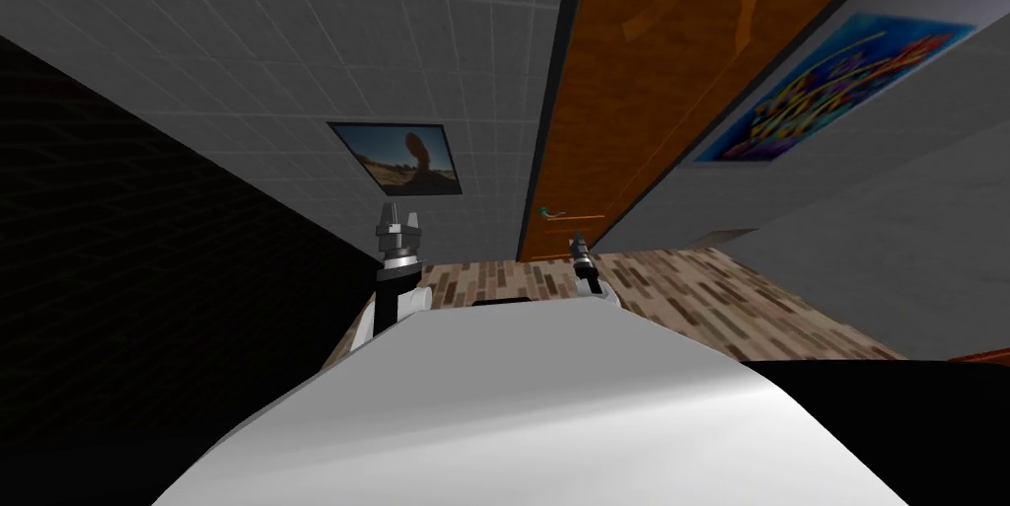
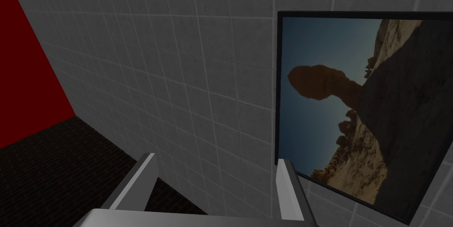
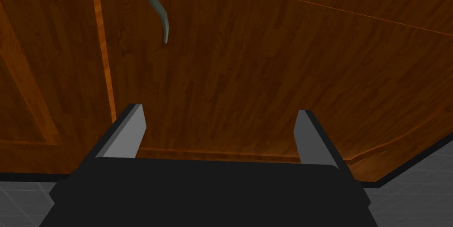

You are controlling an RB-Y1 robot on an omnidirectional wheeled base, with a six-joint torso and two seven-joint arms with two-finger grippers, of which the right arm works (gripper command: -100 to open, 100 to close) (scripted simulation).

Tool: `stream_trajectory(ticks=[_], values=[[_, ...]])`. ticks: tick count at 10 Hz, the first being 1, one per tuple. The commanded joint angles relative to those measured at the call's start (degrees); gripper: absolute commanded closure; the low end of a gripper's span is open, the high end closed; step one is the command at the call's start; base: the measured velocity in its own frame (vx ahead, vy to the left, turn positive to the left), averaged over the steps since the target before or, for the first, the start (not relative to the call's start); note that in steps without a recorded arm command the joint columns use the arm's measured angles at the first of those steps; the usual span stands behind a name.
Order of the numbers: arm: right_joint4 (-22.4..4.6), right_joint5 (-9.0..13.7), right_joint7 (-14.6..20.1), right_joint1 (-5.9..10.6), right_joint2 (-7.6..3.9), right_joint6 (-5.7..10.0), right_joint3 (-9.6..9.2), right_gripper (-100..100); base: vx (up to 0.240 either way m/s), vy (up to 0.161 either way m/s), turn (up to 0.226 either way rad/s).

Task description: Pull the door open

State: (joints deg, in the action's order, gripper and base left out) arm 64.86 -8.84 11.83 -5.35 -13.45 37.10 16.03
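Head view: wooden door, upper centre-right; grey handle mid-frame, right gripper just below it; left gripper raised, left of centre. Left wrist view: fingers apart, empty. Right wrist view: fingers apart, empty; handle beyond them.

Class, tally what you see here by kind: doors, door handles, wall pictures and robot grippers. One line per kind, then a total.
Doors: 1, the brown wooden door
Door handles: 1, the grey lever handle
Wall pictures: 2, the rock picture and the colourful poster
Grippers: 2, the left gripper and the right gripper
Total: 6
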Motion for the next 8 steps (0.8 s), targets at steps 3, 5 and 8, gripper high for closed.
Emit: stream_trajectory(ticks=[3,5,8], values=[[-6.26,-0.83,2.02,2.28,-1.01,0.73,1.60,-100,0.036,-0.051,0.205],[-7.91,-1.04,2.51,2.84,-1.26,0.98,2.02,-100,0.022,-0.036,0.092],[-12.33,-1.61,3.83,4.35,-1.92,1.65,3.14,-100,0.023,-0.045,0.199]])
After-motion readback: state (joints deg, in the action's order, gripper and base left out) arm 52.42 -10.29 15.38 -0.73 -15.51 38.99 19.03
